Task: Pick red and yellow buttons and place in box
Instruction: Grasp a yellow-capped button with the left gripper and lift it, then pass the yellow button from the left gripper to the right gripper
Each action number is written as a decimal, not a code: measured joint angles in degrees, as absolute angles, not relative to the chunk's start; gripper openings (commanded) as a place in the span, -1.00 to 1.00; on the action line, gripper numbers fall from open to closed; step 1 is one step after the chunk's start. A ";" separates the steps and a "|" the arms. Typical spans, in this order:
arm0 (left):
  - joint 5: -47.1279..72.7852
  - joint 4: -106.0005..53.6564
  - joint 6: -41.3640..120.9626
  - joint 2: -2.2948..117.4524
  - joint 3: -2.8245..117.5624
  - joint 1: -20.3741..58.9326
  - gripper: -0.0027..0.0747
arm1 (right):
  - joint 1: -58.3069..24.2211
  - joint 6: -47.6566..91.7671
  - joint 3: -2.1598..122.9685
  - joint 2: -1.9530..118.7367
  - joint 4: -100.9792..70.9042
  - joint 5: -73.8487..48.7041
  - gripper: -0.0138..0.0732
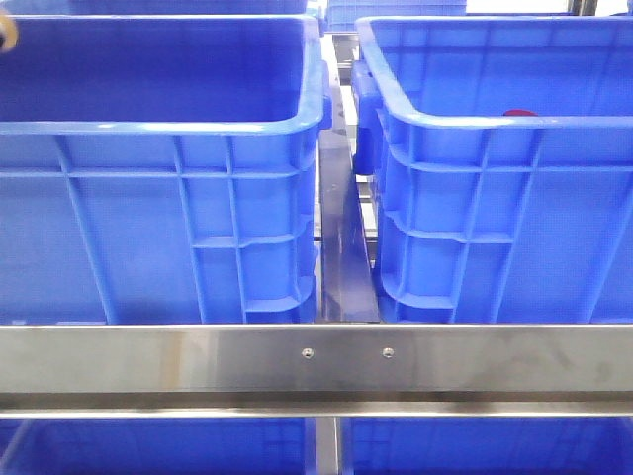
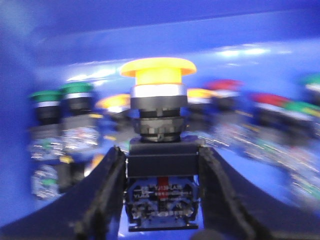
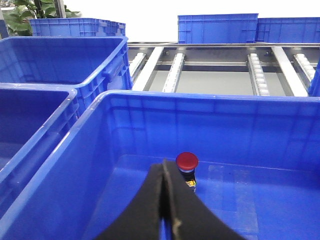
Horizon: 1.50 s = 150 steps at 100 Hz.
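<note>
In the left wrist view my left gripper (image 2: 160,152) is shut on the black body of the yellow button (image 2: 157,70), which has a yellow-orange mushroom cap and stands upright between the fingers (image 2: 107,185). In the right wrist view my right gripper (image 3: 164,164) is shut and empty, above and in front of the large blue box (image 3: 200,96). The red button (image 3: 186,161) stands upright on the box floor well beyond the fingertips. In the front view the box (image 1: 475,122) is the right crate, and a red cap (image 1: 521,113) shows just over its near rim. Neither gripper shows in the front view.
Several other buttons with green (image 2: 77,90), red (image 2: 222,85) and yellow caps sit blurred behind the held one in a blue crate. A second blue crate (image 1: 158,127) stands at the left. A steel rail (image 1: 316,356) crosses in front. Roller conveyor rails (image 3: 172,70) lie beyond the box.
</note>
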<state>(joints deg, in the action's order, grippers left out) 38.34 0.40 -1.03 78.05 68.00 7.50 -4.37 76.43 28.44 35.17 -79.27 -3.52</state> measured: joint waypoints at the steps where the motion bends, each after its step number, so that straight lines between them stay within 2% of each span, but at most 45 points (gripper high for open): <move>1: 38.34 0.40 -1.03 77.67 67.69 7.76 -0.88 | -4.37 76.43 28.44 35.17 -79.27 -3.52 -0.84; 27: 41.24 0.40 -1.03 64.87 64.02 19.77 -0.88 | -4.37 76.57 28.44 35.17 -79.27 -3.65 -0.84; 44: 43.03 0.00 -1.03 59.44 63.92 30.89 -0.88 | -4.37 76.57 28.44 35.17 -79.27 -4.12 -0.84; 67: 43.10 -0.30 -0.94 58.23 63.92 45.36 -0.88 | -4.37 76.57 28.44 35.17 -79.27 -5.96 -0.83; 81: 42.46 -0.30 -0.94 60.14 63.92 51.23 -0.88 | -4.37 76.42 28.44 35.17 -79.27 -7.56 -0.81; 93: 42.24 -0.30 -0.94 62.42 63.92 53.31 -0.88 | -4.37 76.42 28.44 35.17 -79.17 -9.14 -0.53; 107: 42.24 0.00 -0.94 64.09 63.92 53.57 -0.88 | -4.37 76.42 28.44 35.17 -79.06 -10.99 0.05; 121: 41.78 0.00 -0.94 64.35 63.92 53.57 -0.88 | -4.37 76.58 28.44 35.17 -78.97 -13.35 0.45; 131: 41.54 0.00 -0.94 64.35 63.92 53.57 -0.88 | -4.37 76.58 28.44 35.17 -81.50 -16.56 0.54; 150: 41.32 0.00 -0.94 64.35 63.92 53.57 -0.88 | -4.37 76.23 28.44 35.17 -89.40 -25.75 0.55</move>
